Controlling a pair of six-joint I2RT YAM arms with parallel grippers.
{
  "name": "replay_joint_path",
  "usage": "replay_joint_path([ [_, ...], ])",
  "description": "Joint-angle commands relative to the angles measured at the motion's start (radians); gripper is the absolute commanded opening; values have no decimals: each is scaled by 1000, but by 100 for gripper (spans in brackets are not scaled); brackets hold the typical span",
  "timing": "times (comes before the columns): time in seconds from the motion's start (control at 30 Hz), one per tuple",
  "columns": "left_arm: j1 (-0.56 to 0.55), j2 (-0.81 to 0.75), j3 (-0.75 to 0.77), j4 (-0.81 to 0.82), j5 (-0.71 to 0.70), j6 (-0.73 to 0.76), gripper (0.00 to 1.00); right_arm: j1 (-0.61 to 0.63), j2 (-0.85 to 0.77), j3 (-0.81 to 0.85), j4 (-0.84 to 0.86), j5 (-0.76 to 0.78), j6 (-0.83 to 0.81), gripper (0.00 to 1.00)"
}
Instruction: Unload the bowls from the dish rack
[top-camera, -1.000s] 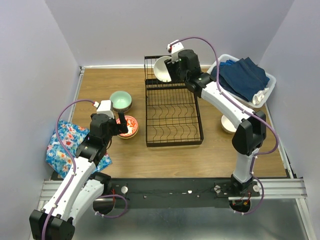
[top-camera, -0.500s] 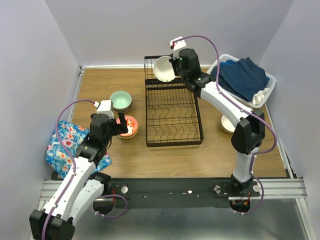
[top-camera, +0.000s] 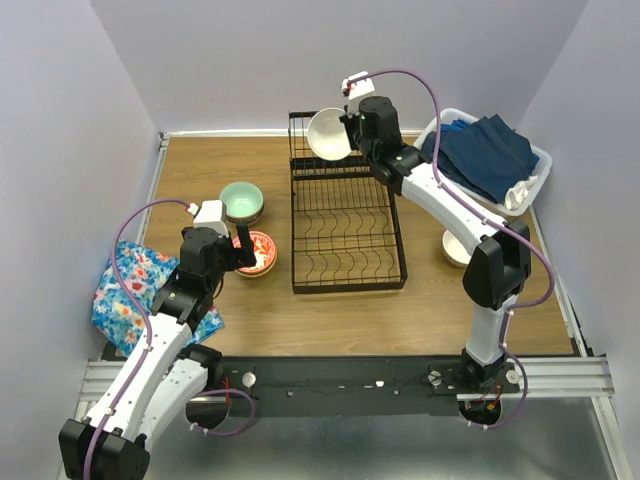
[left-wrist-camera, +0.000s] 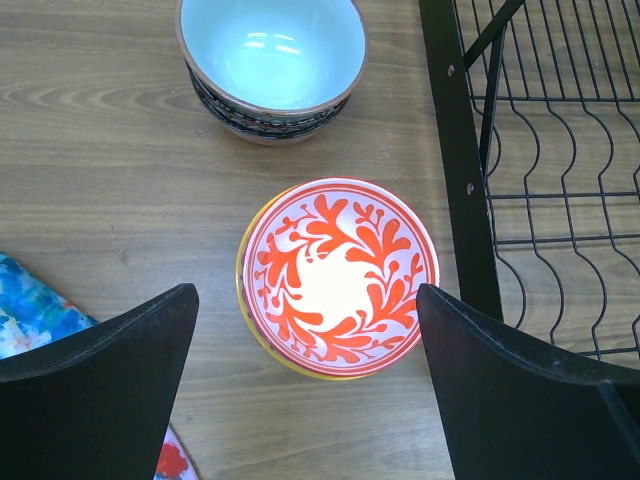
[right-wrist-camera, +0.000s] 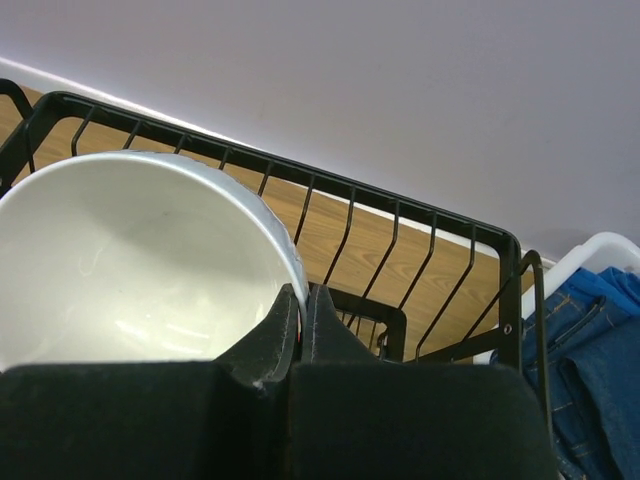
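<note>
Because a thin rim is the only hold it offers, white bowl is pinched between right gripper fingers, tilted over raised shelf of dish rack | left gripper: fingers wide apart, red-patterned bowl on table directly below them, already unloaded

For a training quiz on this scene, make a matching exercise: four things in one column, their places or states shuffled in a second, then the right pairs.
Things
1. white bowl
2. red-patterned bowl
3. mint-green bowl
4. blue cloths

Places or states
A. in the white basket
B. on the table, under the open left tool
C. pinched at its rim by the shut right tool, at the far end of the dish rack
D. on the table, farther back, no tool over it

Pairs: 1-C, 2-B, 3-D, 4-A
</note>
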Motion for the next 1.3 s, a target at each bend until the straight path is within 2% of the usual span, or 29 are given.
replay_joint_path([
  [0.0, 5, -6, 1, 10, -17, 5, 99, 1, -98, 24, 63, 33, 18, 1],
  [0.2, 5, -6, 1, 12, -17, 3, 99, -3, -166, 31, -7, 57, 45, 1],
  [0.47, 5, -4, 1, 12, -20, 3, 99, -41, -353, -37, -153, 106, 171, 1],
  [0.8, 7, -3, 0, 12, -34, 3, 99, -104, -634, -270, -417, 188, 338, 1],
  [1.07, 7, 23, 0, 18, -14, 0, 99, -153, -786, -500, -504, 175, 492, 1],
  [1.27, 7, 31, 0, 18, -16, 0, 99, -248, -856, -675, -506, 145, 542, 1],
])
